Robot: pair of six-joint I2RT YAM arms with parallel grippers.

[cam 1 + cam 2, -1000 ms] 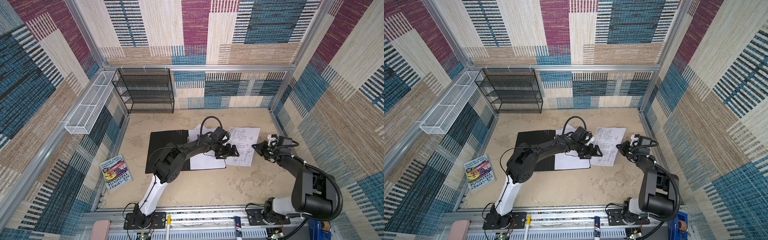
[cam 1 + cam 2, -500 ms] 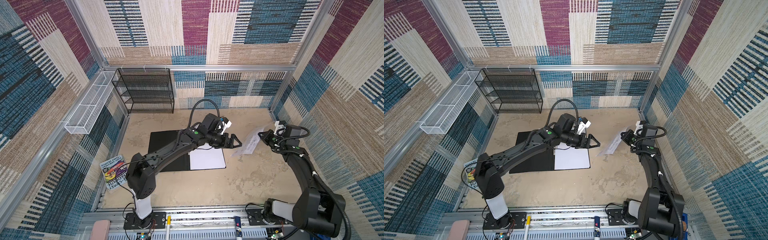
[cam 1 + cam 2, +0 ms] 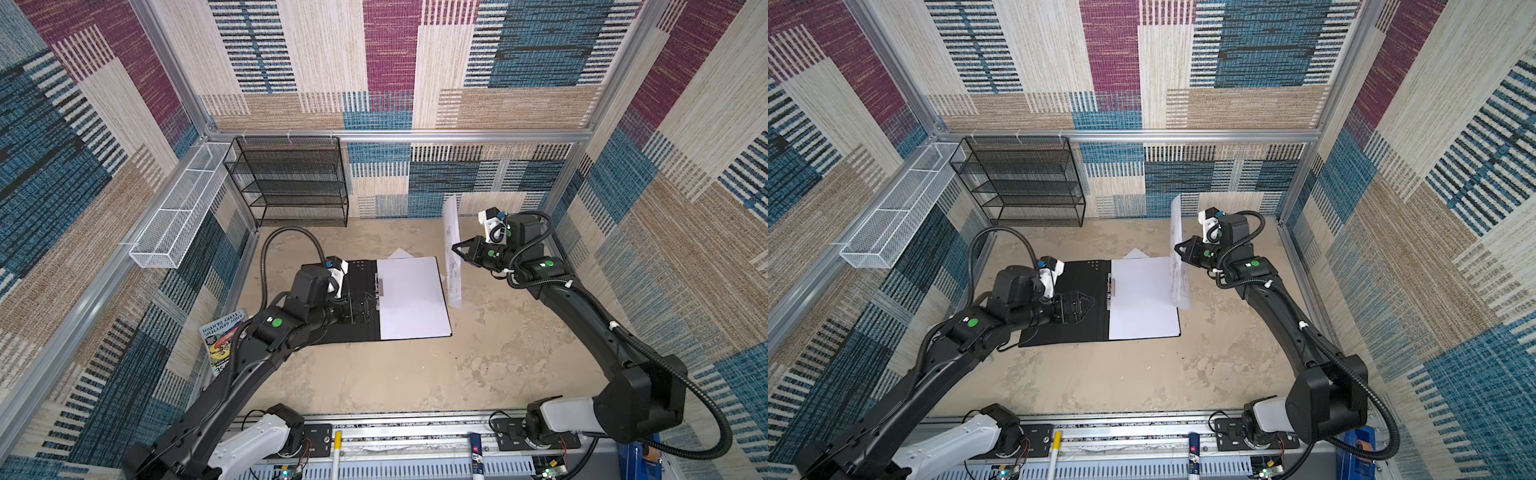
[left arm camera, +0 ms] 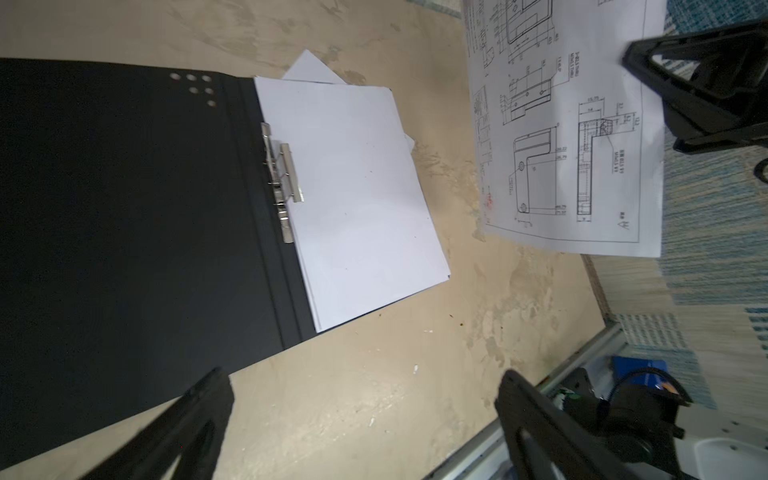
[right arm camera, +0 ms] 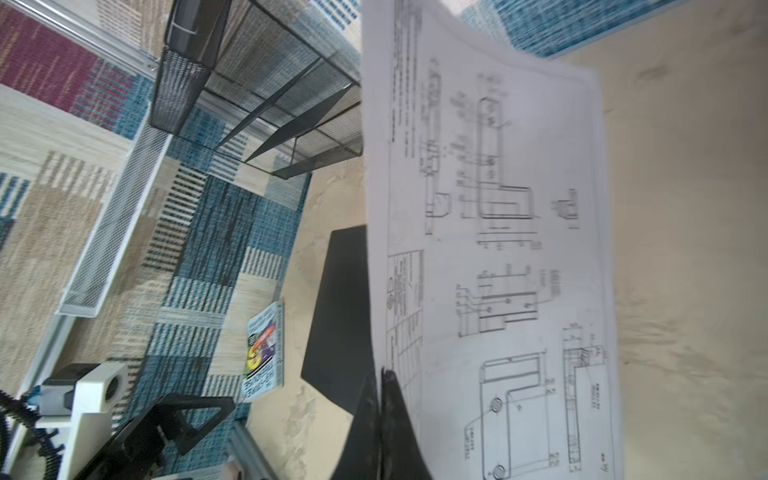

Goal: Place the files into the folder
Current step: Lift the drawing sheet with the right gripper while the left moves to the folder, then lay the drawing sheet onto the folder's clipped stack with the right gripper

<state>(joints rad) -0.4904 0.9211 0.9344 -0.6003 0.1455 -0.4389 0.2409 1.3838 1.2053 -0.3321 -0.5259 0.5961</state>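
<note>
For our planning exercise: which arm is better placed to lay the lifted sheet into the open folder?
Right. The right gripper is shut on the white printed drawing sheet, held upright beside the open black folder. The left gripper is open and empty over the folder.

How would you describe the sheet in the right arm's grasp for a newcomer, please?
Find the open black folder on the table. Right of it, one sheet hangs upright, pinched by the right arm's fingers. Unlike the flat blank sheets, it shows technical drawings.
</note>
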